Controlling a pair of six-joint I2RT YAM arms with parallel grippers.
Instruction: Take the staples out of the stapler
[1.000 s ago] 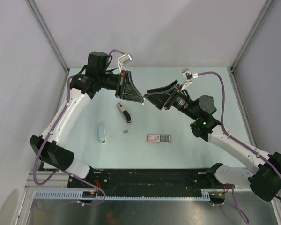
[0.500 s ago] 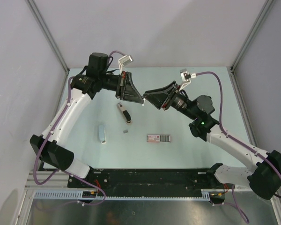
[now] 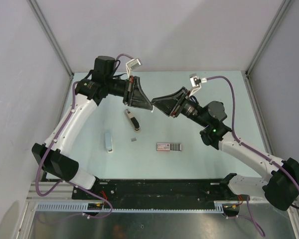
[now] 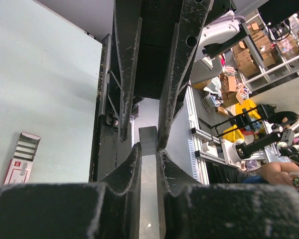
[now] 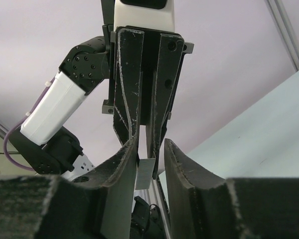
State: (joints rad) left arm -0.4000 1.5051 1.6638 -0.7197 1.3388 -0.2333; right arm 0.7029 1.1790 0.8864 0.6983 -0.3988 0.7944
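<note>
Pale-green bench (image 3: 189,164) carries the stapler (image 3: 169,146), well below the jaws, which meet in mid-air. My left gripper (image 4: 148,153) pinches a small pale strip (image 4: 148,139), staples by my guess. My right gripper (image 5: 150,147) has its jaws spread around that strip, not yet gripping. I judge the handover unfinished.

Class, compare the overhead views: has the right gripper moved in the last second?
Yes. Against the stapler, which has not shifted, the right gripper has crept left, toward the left gripper.
</note>
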